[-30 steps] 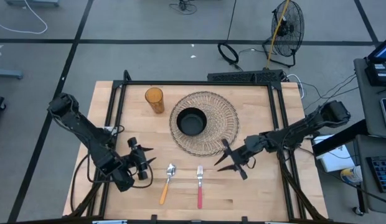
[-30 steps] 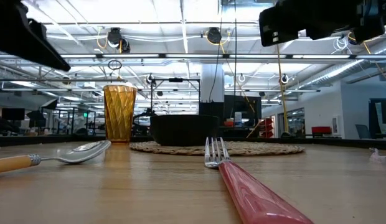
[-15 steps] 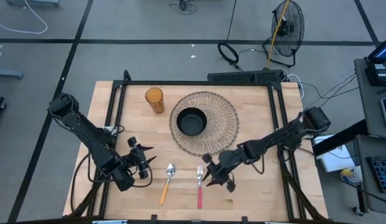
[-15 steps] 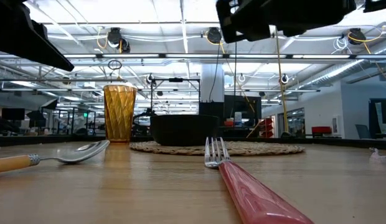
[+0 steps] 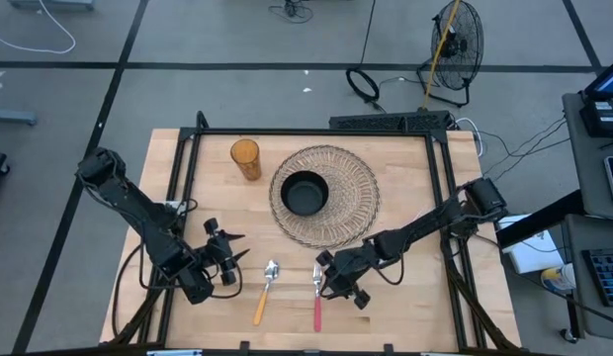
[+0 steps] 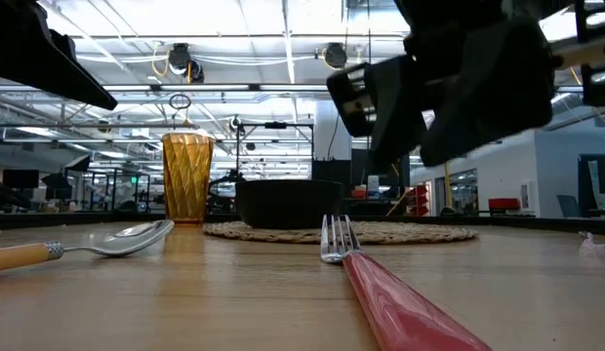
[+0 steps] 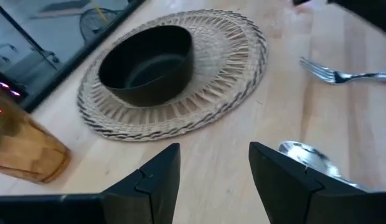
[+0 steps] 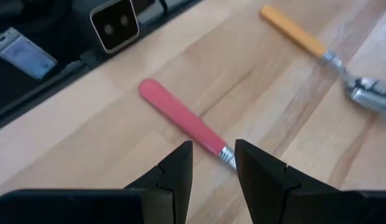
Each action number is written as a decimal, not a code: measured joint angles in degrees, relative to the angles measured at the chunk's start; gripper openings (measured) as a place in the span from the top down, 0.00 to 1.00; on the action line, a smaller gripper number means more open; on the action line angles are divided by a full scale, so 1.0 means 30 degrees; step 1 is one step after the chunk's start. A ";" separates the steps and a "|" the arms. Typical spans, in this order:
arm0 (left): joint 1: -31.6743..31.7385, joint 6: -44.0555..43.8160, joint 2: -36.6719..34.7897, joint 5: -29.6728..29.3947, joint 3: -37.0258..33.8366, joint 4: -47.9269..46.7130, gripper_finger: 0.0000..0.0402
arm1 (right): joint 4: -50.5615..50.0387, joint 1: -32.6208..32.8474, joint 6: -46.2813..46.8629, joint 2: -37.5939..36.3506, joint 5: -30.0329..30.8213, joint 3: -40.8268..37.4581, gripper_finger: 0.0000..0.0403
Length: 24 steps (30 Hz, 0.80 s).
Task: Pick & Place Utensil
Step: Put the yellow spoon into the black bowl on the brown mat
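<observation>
Right wrist view looks past the right gripper [image 8: 211, 163], whose fingers stand partly parted with nothing between them, poised just above the red-handled fork [image 8: 187, 124], over the spot where handle meets metal neck. From overhead the same gripper [image 5: 331, 280] sits right at the fork [image 5: 316, 294], which lies flat near the front edge of the table [image 5: 415, 316], tines pointing toward the woven placemat [image 5: 358, 208]. Just beside it lies a spoon [image 5: 264, 291] with an orange handle.

Judging by its look, the fork is light and rigid, with a smooth, glossy handle that may slip or roll between narrow fingers. It lies low on the wood, so the fingers have to reach almost to the tabletop. The best hold looks to be across the handle close to the neck, jaws closing on its two sides.

The left gripper [image 5: 227, 255] waits off to the spoon's side, fingers half open and empty.

A black bowl [image 5: 305, 191] rests on the placemat and an amber tumbler [image 5: 245, 158] stands near the back. The tabletop is pale butcher-block wood inside a dark frame. Beyond lies a grey workshop floor with cables and a floor fan [image 5: 455, 44].
</observation>
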 joint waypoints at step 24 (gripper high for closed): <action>0.1880 0.6537 0.0029 0.5509 0.0007 0.5593 0.51 | 0.2755 0.0399 -0.1998 0.1014 0.0542 -0.0016 0.71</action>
